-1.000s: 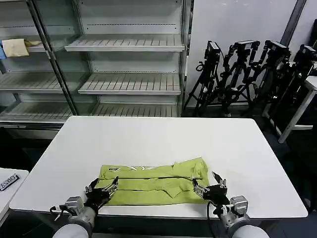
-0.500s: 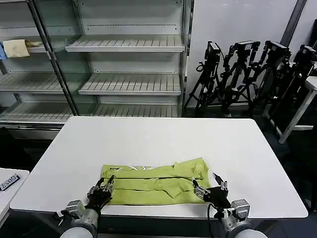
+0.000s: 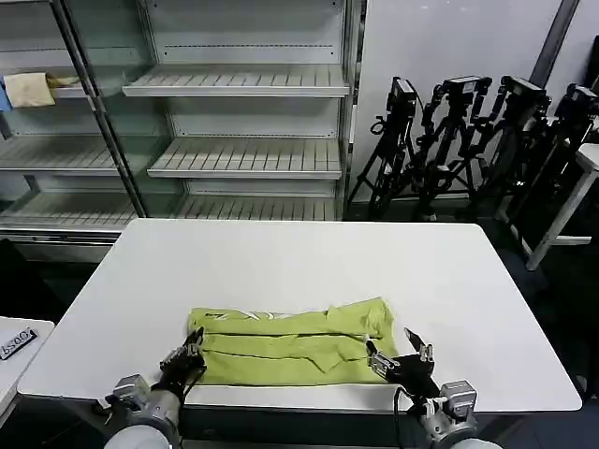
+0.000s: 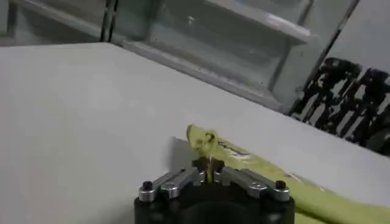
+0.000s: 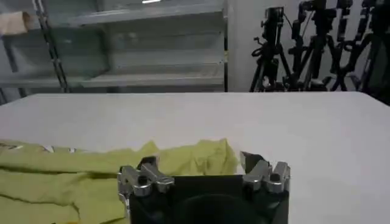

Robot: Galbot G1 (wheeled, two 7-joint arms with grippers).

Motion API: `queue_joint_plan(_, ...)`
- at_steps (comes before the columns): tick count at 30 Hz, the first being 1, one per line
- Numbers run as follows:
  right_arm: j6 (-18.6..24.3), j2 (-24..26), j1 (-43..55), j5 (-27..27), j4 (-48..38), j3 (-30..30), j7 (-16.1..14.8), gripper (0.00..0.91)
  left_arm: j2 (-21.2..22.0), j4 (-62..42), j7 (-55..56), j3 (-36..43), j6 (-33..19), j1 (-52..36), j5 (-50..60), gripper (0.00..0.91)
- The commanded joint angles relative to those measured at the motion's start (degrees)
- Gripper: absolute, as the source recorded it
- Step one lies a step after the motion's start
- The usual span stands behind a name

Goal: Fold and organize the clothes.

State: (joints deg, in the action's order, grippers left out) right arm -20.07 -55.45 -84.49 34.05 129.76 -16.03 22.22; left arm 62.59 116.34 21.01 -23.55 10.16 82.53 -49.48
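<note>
The clothes [image 3: 290, 341] are one lime yellow-green T-shirt, lying folded into a long band near the front edge of the white table [image 3: 281, 257]. My left gripper [image 3: 185, 359] is at the band's left edge and is shut on a pinch of the fabric. The left wrist view has that gripper [image 4: 209, 171] with a bunched fold of the clothes [image 4: 256, 163] rising between its jaws. My right gripper [image 3: 397, 354] sits open at the front right corner. In the right wrist view, this gripper [image 5: 198, 163] has its jaws spread wide before the clothes [image 5: 79, 182], holding nothing.
Empty metal shelves [image 3: 243, 159] stand behind the table, with a small pale yellow cloth [image 3: 28, 89] on the upper left one. Black tripods [image 3: 468, 131] crowd the back right. A second small table [image 3: 14, 348] juts in at the left.
My left gripper has shut on the shirt's left edge and drawn back slightly. The front band of the shirt has hardly changed. The right gripper has barely moved.
</note>
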Motion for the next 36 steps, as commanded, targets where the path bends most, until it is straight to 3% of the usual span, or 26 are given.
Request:
queue_joint_plan(1,0.08,-0.14,-0.42,-0.07,0.27,-0.21,0.04,0.907,-2.01,2.38,-0.39,-6.14,-2.66,1.13,-7.29,0.030)
queue_joint_plan(13,0.01,-0.10,0.97,0.28,-0.29,0.60,0.02,0.907,-10.19,-2.37,-0.80,-22.93,0.16,3.35,-18.59,0.030)
queue_joint_plan(18,0.02,-0.24,1.20,0.28,-0.72,1.16,0.01,0.907,-11.48,0.83,-0.33,-25.76,1.54,2.44,-25.64,0.030)
queue_joint_plan(28,0.06,-0.03,0.06,0.24,-1.02,0.61,-0.12,0.907,-4.53,12.03,1.45,-16.06,2.37,-0.16,-35.34,0.030)
queue_joint_plan(36,0.50,0.12,-0.58,0.13,-1.50,0.63,-0.45,0.907,-1.06,13.46,1.33,-5.91,1.61,-2.25,-32.28,0.030)
